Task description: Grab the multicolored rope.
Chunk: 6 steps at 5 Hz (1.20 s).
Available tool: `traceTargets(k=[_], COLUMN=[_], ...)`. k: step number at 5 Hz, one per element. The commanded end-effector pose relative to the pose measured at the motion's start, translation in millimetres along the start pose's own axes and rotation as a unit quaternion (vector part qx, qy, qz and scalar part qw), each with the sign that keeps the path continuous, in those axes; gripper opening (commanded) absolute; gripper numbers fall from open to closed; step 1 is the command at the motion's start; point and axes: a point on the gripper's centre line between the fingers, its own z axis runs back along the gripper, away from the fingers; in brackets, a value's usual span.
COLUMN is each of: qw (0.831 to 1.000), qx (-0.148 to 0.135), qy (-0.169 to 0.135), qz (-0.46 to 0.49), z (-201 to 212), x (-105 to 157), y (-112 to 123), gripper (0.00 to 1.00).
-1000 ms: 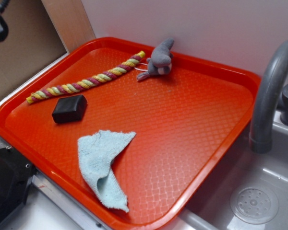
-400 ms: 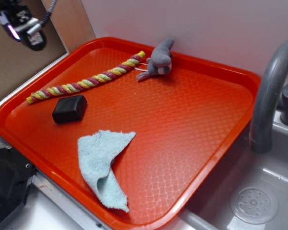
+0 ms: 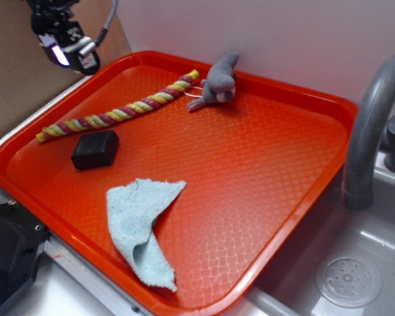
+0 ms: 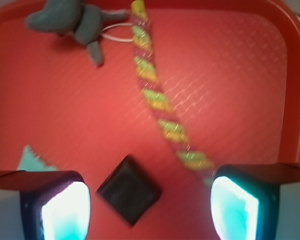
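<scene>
The multicolored rope, twisted yellow, pink-red and pale green, lies diagonally on the red tray along its far left side. In the wrist view the rope runs from the top centre down to the right finger. My gripper hangs high above the tray's far left corner, left of and above the rope. In the wrist view the gripper is open and empty, with both fingers wide apart over the tray.
A black block lies near the rope's left end. A light blue cloth lies at the tray's front. A grey plush toy sits by the rope's far end. A grey faucet and sink stand at right.
My gripper has come into view from the upper left and moved right and a little down towards the tray's far left corner. Nothing on the tray has moved.
</scene>
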Motion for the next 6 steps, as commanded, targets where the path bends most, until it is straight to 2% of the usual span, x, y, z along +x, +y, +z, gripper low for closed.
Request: traceTargets(k=[1, 2, 3, 4, 5, 6], qw=[0.995, 0.995, 0.996, 0.998, 0.997, 0.997], qx=[0.098, 0.093, 0.076, 0.034, 0.040, 0.017], qy=[-0.013, 0.005, 0.017, 0.032, 0.044, 0.041], qz=[-0.015, -0.033, -0.048, -0.047, -0.055, -0.066], z=[-30, -55, -72, -85, -91, -91], x=[31, 33, 32, 32, 33, 32], y=[-7, -10, -9, -1, -3, -1], gripper=[1.00, 1.00, 1.00, 1.00, 1.00, 0.00])
